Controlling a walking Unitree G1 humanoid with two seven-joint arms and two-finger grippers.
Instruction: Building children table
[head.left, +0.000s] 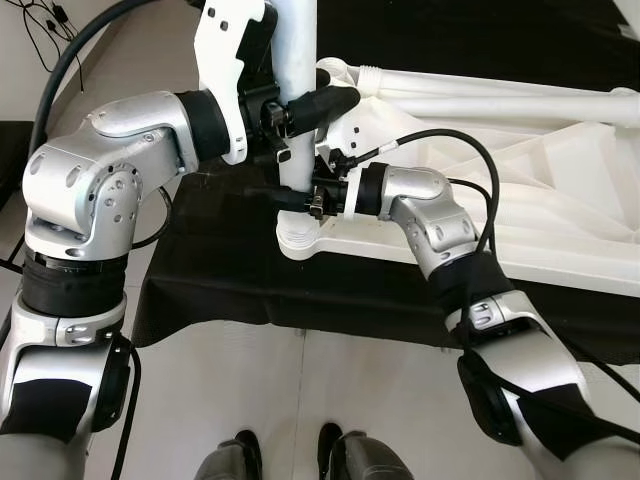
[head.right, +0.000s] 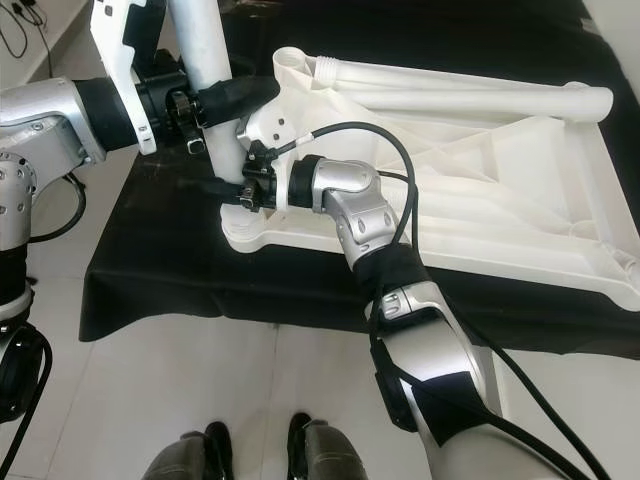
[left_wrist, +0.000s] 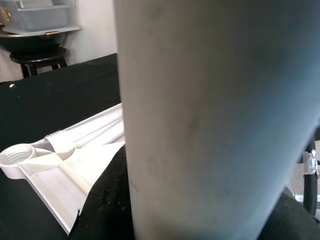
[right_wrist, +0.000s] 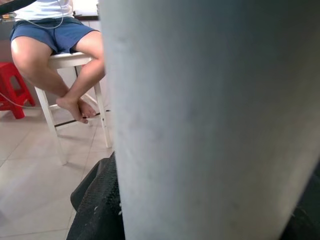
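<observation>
The white table leg stands upright, its foot in the corner socket of the upturned tabletop. Left gripper jaws pinch it high; right gripper jaws apparently pinch it lower.

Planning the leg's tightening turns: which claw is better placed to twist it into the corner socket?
Probably right. The right claw grips the white leg low, just above the tabletop's corner socket; the left claw holds higher, suited to steadying.

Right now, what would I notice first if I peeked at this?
Both claws, left claw above right claw, grip a tall white plastic table leg standing upright in a corner of the upside-down white plastic tabletop. It lies on a black cloth.
</observation>
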